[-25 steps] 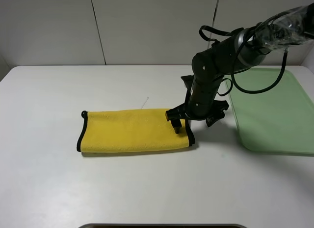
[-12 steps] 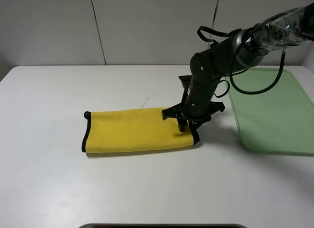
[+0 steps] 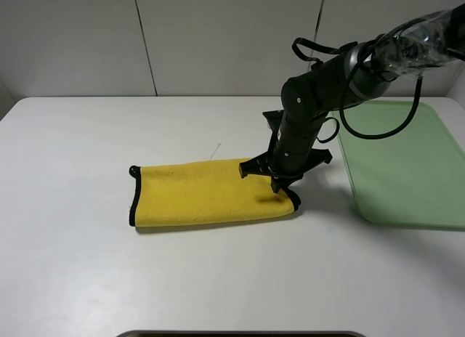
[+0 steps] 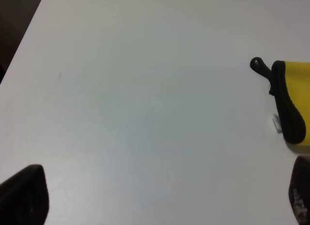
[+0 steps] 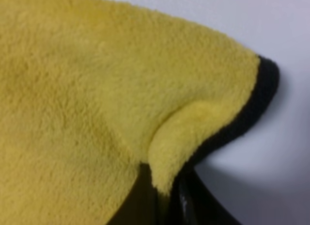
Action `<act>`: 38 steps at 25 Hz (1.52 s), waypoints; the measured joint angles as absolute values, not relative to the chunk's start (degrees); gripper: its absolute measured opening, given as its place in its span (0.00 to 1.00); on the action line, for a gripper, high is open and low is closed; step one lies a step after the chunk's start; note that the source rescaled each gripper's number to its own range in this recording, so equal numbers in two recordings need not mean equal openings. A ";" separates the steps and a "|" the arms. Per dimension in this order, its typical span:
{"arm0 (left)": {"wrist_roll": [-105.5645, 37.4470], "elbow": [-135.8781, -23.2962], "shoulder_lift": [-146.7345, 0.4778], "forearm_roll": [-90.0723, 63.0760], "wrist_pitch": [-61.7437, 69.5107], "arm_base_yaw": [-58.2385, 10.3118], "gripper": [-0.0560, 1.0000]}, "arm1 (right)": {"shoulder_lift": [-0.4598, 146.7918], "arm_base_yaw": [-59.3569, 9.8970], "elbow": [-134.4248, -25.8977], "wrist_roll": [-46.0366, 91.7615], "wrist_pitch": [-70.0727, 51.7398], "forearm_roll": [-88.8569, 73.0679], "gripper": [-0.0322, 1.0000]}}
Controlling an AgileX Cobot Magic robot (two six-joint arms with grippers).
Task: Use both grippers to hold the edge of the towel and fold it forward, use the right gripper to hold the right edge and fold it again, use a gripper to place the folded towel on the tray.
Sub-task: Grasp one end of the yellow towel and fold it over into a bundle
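- Since a second ago the towel [image 3: 211, 194] has been dragged a little toward the right of the exterior frame; its left end with the black loop [image 3: 134, 170] now lies further right than before.
- Over the same second the right gripper [image 3: 280, 186] has gone from straddling the towel's right end to being clenched on it.
- Right wrist view: the yellow pile [image 5: 97, 89] is seen pinched up into a small ridge between the dark fingers [image 5: 191, 205], with the black edge [image 5: 252, 104] curling round the corner.
- The towel is noted as a long, once-folded strip on the white table [image 3: 87, 264], centre of the exterior frame, lying left to right.
- The tray [image 3: 407, 163] is recorded at the right of the frame, apart from the towel, with nothing on it.
- The right arm [image 3: 305, 112] reaches in from the upper right and passes over the tray's far-left corner; its cables hang in a loop over the tray's left rim. The gripper body hides the towel's far right corner.
- The left gripper [image 4: 160, 198] is not seen in the exterior view. In its wrist view the fingertips [image 4: 24, 193] stand wide apart, released, over bare table.
- In that same view the loop [image 4: 259, 67], the black trim [image 4: 288, 108] and a small white tag [image 4: 276, 123] are seen at the towel's left end, close to one fingertip but apart from it.
- A dark strip [image 3: 240, 334] is seen at the bottom edge of the exterior frame; what it is cannot be told.
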State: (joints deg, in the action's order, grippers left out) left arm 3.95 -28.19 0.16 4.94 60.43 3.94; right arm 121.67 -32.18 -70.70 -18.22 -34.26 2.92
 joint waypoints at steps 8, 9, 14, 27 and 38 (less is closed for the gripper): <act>3.95 -28.19 0.16 4.94 60.43 3.94 1.00 | 120.86 -32.18 -72.83 -17.15 -40.46 5.42 0.08; 3.95 -28.19 0.16 4.94 60.43 3.94 1.00 | 120.35 -32.18 -73.21 -17.15 -41.34 5.82 0.08; 3.95 -28.19 0.16 4.94 60.43 3.94 1.00 | 117.50 -32.18 -75.55 -17.00 -44.35 8.18 0.08; 3.95 -28.19 0.16 4.94 60.43 3.94 1.00 | 114.63 -32.18 -86.08 -13.65 -57.08 18.79 0.08; 3.95 -28.19 0.16 4.94 60.43 3.94 1.00 | 114.56 -32.18 -88.70 -12.71 -60.68 22.07 0.08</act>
